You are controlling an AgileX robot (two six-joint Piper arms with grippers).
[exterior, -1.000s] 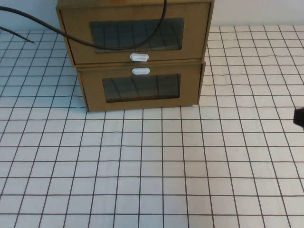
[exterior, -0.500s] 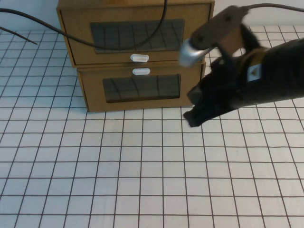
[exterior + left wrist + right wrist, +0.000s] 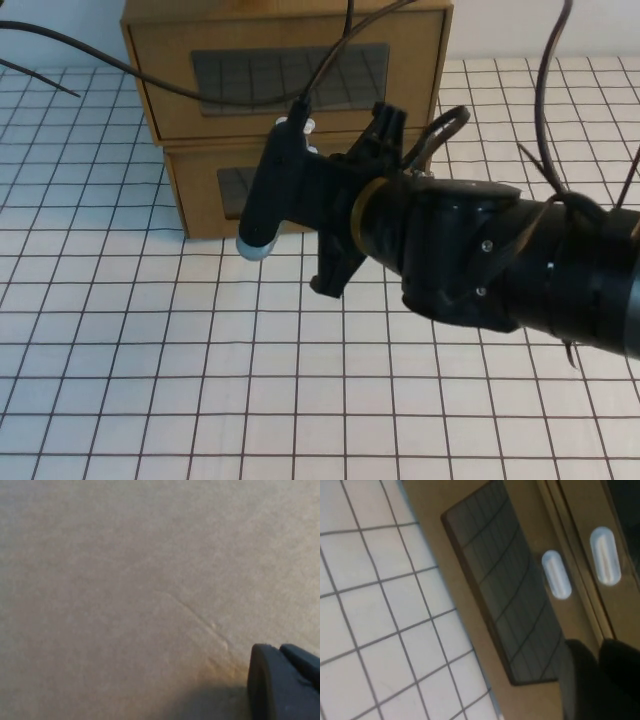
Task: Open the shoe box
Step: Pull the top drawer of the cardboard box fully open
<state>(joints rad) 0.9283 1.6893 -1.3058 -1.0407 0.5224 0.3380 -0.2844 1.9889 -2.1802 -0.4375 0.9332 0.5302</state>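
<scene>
At the table's far edge in the high view, two brown boxes stand stacked: upper shoe box (image 3: 165,80) on lower shoe box (image 3: 200,200), both fronts closed. Each front has a dark pane: upper window (image 3: 260,70) in full view, lower window (image 3: 232,190) mostly covered. The stack sits on a white grid-pattern table (image 3: 200,380). The right arm (image 3: 480,260) extends from the right side & crosses in front of the stack, hiding most of the lower front. A black cylinder (image 3: 270,190) w/ a pale end, mounted on the arm, lies over the lower window. Black cables (image 3: 100,55) run across the upper shoe box & off to the left. Contact btwn arm & box: can't tell from here.

Left wrist view: plain brown cardboard (image 3: 125,580) fills nearly everything, w/ a faint crease (image 3: 200,622). The left gripper (image 3: 282,685) shows only as a dark corner close against that surface. Open or closed: can't tell.

Right wrist view: the lower shoe box front is seen at a slant. The lower window lies beside the grid cloth, then comes the white oval lower handle (image 3: 556,574). Past the seam btwn the boxes is the upper handle (image 3: 605,555). The right gripper (image 3: 600,680) is just in front of the lower shoe box, near the window's corner & apart from both handles. Its fingers (image 3: 580,680) are narrow, nearly together, w/ nothing held.
</scene>
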